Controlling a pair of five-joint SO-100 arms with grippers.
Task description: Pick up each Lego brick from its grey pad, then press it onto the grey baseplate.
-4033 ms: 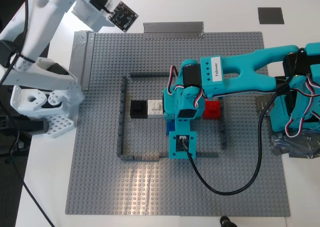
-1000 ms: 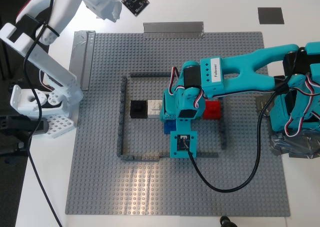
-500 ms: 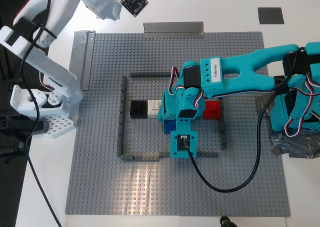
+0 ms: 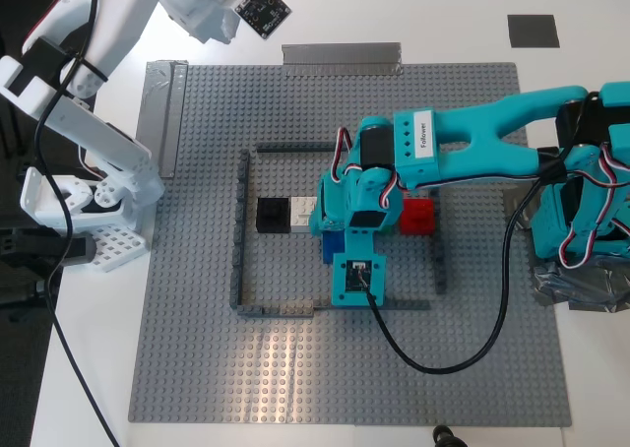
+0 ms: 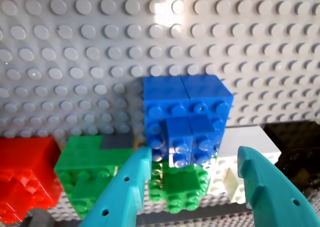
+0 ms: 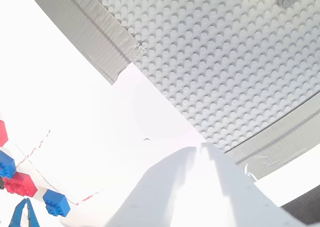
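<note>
Teal fingers (image 5: 125, 187) of my first gripper (image 5: 192, 187) stand apart, one on each side of a green brick (image 5: 182, 187), and they hold nothing. Just beyond them the blue brick (image 5: 187, 112) sits on the grey baseplate (image 5: 75, 47), apart from both fingers. Another green brick (image 5: 85, 167) and a red brick (image 5: 25, 177) lie beside it, and a white brick (image 5: 240, 152) lies on its other side with something black past it.

Seen from the exterior view, this teal arm (image 4: 472, 142) reaches in from the right of the frame to the middle of the baseplate (image 4: 295, 368), inside the thin dark outline (image 4: 238, 230). Only a small part of the blue brick (image 4: 333, 248) shows under the gripper (image 4: 340, 240). The black brick (image 4: 272, 214) stands left of it, touching the white brick (image 4: 303, 213), and the red brick (image 4: 417, 215) is on the right side of the arm. One dark grey pad (image 4: 533, 30) lies bare on the white surface (image 4: 591, 33) at the upper right of the frame.

My second gripper (image 6: 205, 152) shows only as a bright white shape, and it is closed. It hangs over the white surface near a taped corner (image 6: 85, 32) of the baseplate. The white arm (image 4: 89, 53) is at the upper left of the exterior view.
</note>
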